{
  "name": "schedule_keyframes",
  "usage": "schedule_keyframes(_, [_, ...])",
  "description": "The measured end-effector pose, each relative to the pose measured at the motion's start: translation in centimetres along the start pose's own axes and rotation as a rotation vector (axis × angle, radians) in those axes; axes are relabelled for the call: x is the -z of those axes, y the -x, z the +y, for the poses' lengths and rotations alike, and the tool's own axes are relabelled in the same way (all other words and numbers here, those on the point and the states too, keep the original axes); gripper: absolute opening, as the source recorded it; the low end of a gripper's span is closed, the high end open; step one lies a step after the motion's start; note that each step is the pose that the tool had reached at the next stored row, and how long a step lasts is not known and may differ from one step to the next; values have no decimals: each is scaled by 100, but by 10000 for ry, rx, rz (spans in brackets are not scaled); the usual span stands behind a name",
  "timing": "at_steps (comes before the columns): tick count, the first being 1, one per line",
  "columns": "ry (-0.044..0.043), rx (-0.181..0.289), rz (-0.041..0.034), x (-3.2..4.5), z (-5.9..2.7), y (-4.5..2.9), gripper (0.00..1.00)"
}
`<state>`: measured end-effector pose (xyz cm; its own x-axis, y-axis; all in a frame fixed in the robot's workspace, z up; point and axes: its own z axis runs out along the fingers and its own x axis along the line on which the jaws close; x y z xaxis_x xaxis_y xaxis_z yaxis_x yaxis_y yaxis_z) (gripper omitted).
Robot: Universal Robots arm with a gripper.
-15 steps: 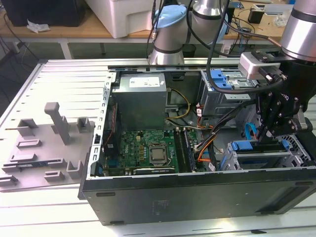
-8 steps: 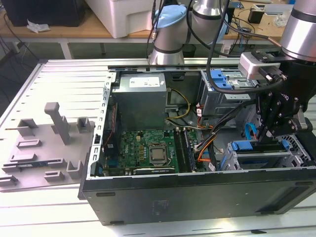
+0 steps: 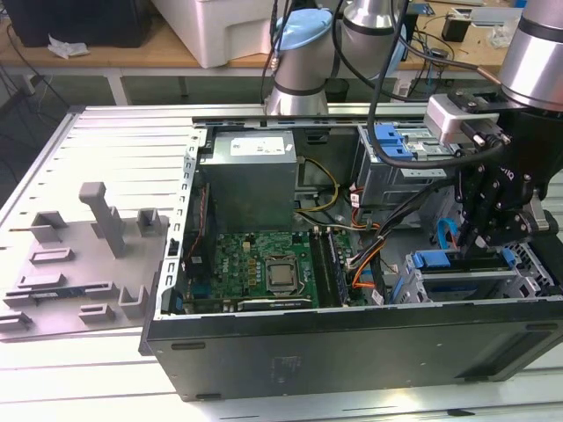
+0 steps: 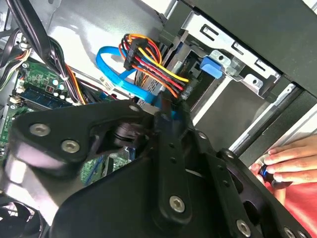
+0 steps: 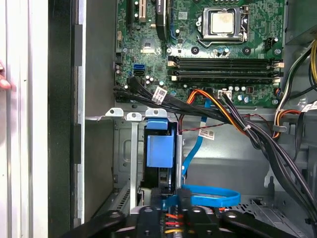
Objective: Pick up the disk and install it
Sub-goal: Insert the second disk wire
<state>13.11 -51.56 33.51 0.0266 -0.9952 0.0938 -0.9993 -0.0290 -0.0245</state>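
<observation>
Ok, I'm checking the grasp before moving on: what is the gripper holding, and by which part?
Cannot be told. The gripper is down at the drive cage, by the blue cable, but the contact itself is hidden.

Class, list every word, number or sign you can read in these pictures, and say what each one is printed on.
No text here can be read.
Power supply label: print too small.
Cable tags: print too small.
Motherboard: markings too small.
Processor: engraving blurred.
</observation>
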Motion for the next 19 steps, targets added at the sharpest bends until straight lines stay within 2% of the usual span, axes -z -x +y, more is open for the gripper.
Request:
schedule_keyframes(2, [3, 0, 27, 16, 0, -3, 35])
schedule_keyframes(3, [4, 1, 31, 21, 0, -3, 35])
schedule_keyframes(4, [4, 0, 38, 38, 0, -5, 48])
schedule_keyframes(12, [6, 3, 125, 208, -5, -20, 48])
schedule_keyframes(19, [7, 3, 161, 252, -5, -24, 48])
